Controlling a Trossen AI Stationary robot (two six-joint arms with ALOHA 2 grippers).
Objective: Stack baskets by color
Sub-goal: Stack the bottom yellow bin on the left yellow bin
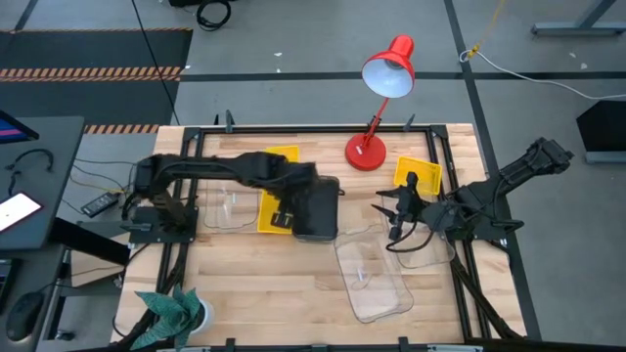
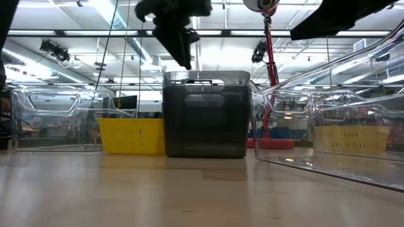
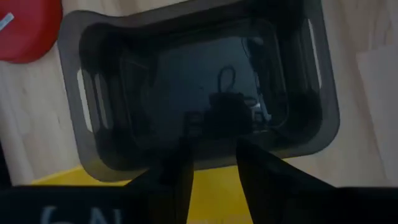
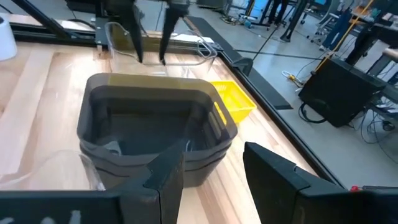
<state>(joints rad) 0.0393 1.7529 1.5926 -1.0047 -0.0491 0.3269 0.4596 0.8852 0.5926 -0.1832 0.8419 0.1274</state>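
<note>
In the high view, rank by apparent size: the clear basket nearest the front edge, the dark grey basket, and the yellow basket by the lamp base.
1. Clear basket, largest.
2. Dark grey basket, partly under the left arm.
3. Yellow basket, smallest, partly hidden by the right arm.

Your left pincer [image 1: 286, 217] reaches mid-desk, fingers parted and empty, your right pincer [image 1: 388, 217] hovers open opposite.

A smoky dark-grey basket [image 2: 205, 113] stands upright on the wooden surface [image 2: 189, 189]. A yellow basket [image 2: 130, 135] touches its left side, clear baskets [image 2: 50, 120] flank both, and a dark pincer [image 2: 180, 38] hangs above it.
</note>
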